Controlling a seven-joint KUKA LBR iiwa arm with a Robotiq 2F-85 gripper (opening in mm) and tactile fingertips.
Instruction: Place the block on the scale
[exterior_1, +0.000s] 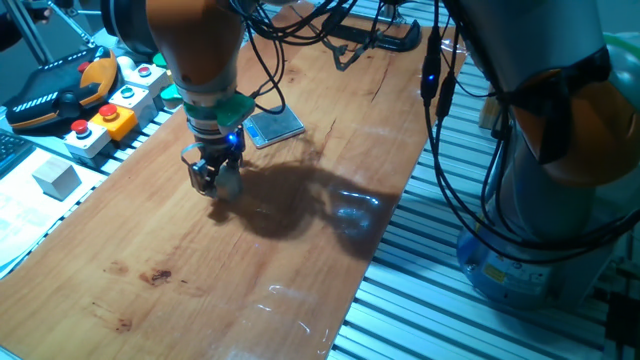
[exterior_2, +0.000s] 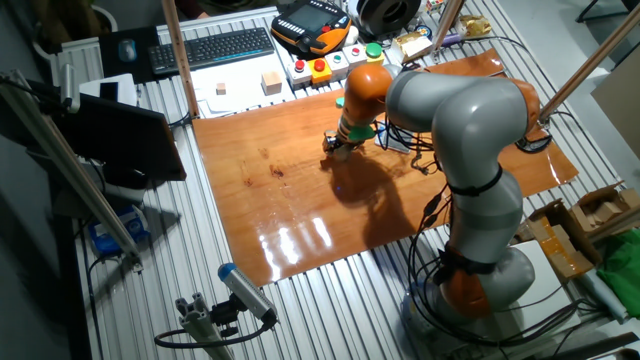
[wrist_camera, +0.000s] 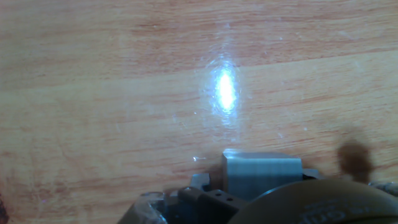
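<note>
The block (exterior_1: 231, 179) is a small pale grey cube seen against the wooden table (exterior_1: 250, 280), between the fingers of my gripper (exterior_1: 214, 180). In the hand view the block (wrist_camera: 261, 175) fills the bottom middle, right at the fingers, with bare wood ahead. The jaws are still wide open around it. I cannot tell whether it touches the table. The scale (exterior_1: 275, 127), thin with a bluish shiny top, lies flat a short way behind and right of the gripper. In the other fixed view the gripper (exterior_2: 334, 146) sits near the table's far edge, and the arm mostly hides the scale.
A larger whitish cube (exterior_1: 57, 177) stands off the table's left edge. Button boxes (exterior_1: 108, 118) and an orange-black pendant (exterior_1: 60, 92) lie beyond it. Black cables (exterior_1: 350, 40) cross the table's far end. The arm's grey body (exterior_2: 470, 130) and hanging cables (exterior_1: 445, 150) stand at the right.
</note>
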